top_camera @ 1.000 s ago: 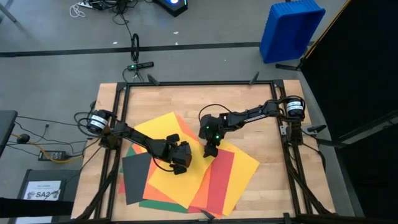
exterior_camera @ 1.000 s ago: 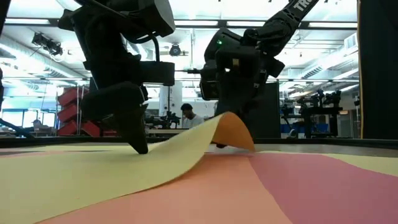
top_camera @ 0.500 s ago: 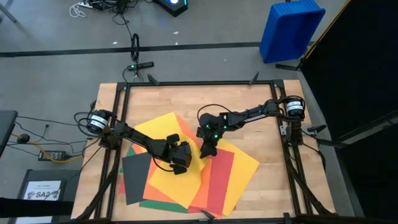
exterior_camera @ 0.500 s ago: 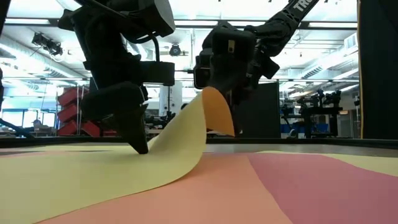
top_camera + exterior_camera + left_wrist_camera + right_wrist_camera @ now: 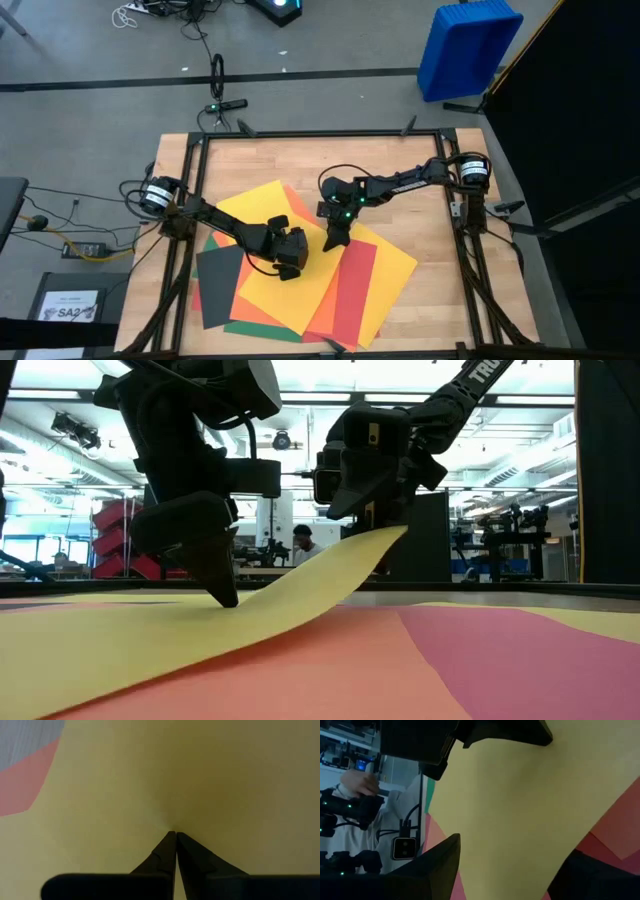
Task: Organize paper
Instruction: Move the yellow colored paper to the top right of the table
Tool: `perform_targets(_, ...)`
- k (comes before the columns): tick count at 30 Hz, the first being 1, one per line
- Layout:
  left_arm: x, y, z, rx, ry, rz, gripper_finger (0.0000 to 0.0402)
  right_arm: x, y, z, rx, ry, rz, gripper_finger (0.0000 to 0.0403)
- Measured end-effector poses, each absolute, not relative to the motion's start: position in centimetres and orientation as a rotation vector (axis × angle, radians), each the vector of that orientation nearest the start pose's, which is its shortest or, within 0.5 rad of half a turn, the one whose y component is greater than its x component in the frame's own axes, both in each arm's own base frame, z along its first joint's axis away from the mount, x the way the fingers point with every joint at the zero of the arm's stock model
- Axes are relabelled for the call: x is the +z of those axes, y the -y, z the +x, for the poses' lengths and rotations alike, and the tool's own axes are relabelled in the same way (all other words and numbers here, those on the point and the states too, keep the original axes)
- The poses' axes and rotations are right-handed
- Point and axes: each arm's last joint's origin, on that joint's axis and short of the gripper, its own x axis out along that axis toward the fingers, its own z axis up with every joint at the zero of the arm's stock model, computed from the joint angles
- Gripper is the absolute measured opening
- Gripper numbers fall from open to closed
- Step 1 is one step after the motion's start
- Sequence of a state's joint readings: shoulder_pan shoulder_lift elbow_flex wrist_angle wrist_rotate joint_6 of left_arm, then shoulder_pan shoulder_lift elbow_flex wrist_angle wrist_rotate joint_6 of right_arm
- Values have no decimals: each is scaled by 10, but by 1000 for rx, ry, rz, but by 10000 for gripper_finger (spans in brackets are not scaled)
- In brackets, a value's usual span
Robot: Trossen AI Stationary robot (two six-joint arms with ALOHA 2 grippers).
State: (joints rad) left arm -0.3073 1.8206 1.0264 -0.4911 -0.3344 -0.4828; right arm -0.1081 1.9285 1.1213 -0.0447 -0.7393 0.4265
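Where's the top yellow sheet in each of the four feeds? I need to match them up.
High view: top yellow sheet, centre of the pile under both grippers.
Low view: it sweeps from the foreground up to the right gripper.
Left wrist view: fills the picture; left gripper presses it.
Right wrist view: wide central band.
Shared landmark: the red sheet alongside.

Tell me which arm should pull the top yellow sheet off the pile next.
Right, probably. Its end effector is already closing on the raised corner of the large thin yellow paper sheet, while the left end effector, fingers shut, presses down on that sheet's middle and would need to lift first.
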Motion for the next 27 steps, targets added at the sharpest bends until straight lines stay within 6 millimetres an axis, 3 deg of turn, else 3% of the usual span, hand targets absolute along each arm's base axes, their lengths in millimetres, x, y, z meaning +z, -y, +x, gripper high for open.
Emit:
perform_targets(6, 135, 90, 314, 312, -1169, -17, 0, 147, 17, 385, 344, -907, 688, 214)
perform_targets(10, 135, 90, 314, 312, -1170, -17, 0, 147, 14, 386, 340, -906, 670, 185)
perform_targets(20, 135, 90, 314, 312, -1169, -16, 0, 147, 16, 386, 362, -887, 604, 11)
perform_targets(27, 141, 90, 316, 271, -1207, 69, 0, 147, 17, 386, 339, -874, 539, 2)
